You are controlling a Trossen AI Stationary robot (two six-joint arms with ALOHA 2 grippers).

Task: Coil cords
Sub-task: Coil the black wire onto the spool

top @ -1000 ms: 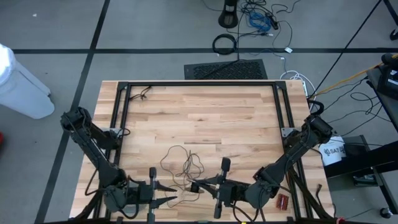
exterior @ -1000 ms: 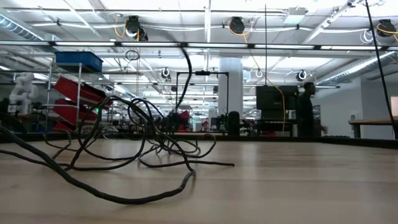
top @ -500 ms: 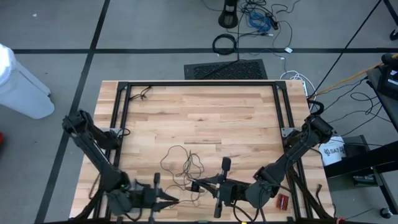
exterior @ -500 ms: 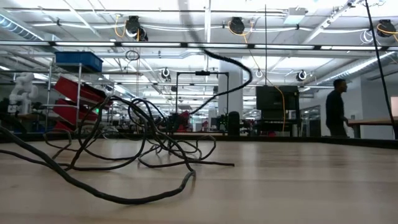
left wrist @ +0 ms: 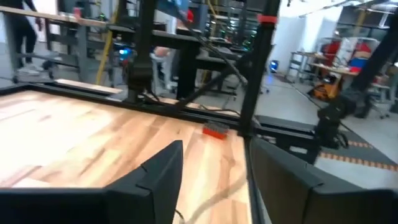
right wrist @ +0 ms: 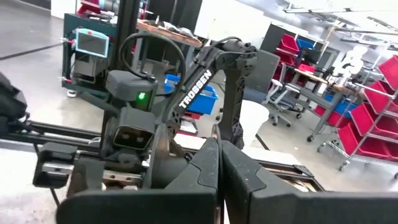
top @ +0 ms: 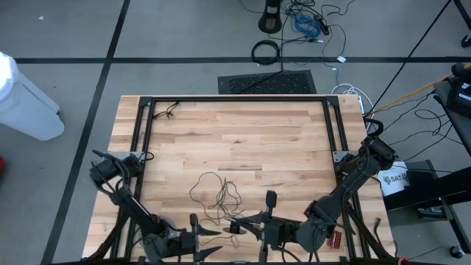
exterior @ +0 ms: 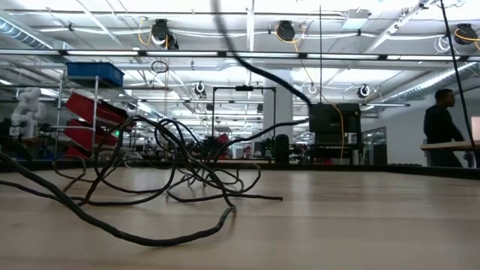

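The cord point(top: 215, 193) is a thin dark wire lying in a loose tangle on the wooden table near its front edge. In the low view the tangle point(exterior: 180, 165) rests on the table and one strand point(exterior: 262, 73) rises out of the picture's top. My right gripper point(top: 230, 220) stands shut just right of the tangle, raised and pointing level toward the table's left. A small dark lump point(top: 234, 229) sits at its tips. My left gripper point(top: 218, 242) is open, low at the front edge, pointing toward the right gripper with nothing between its fingers point(left wrist: 161, 177). My right gripper is shut on the cord close to the small dark lump point(top: 234, 229). Its fingers point(right wrist: 208, 174) come level from the table's right side and hide the place of contact themselves. From there a strand point(exterior: 262, 73) droops slack down to the tangle on the table.
Black frame rails point(top: 235, 99) run along the table's far, left and right sides. A small red object point(top: 335, 238) lies at the near right corner. A short dark cable point(top: 171, 110) lies at the far left corner. A person point(exterior: 442, 127) walks in the room behind.
My left gripper has sunk toward the table and gone toward the near edge; its fingers drew close, then opened. The raised strand has swung and now slopes lower toward the right in the low view. The tangle on the table has stayed put.
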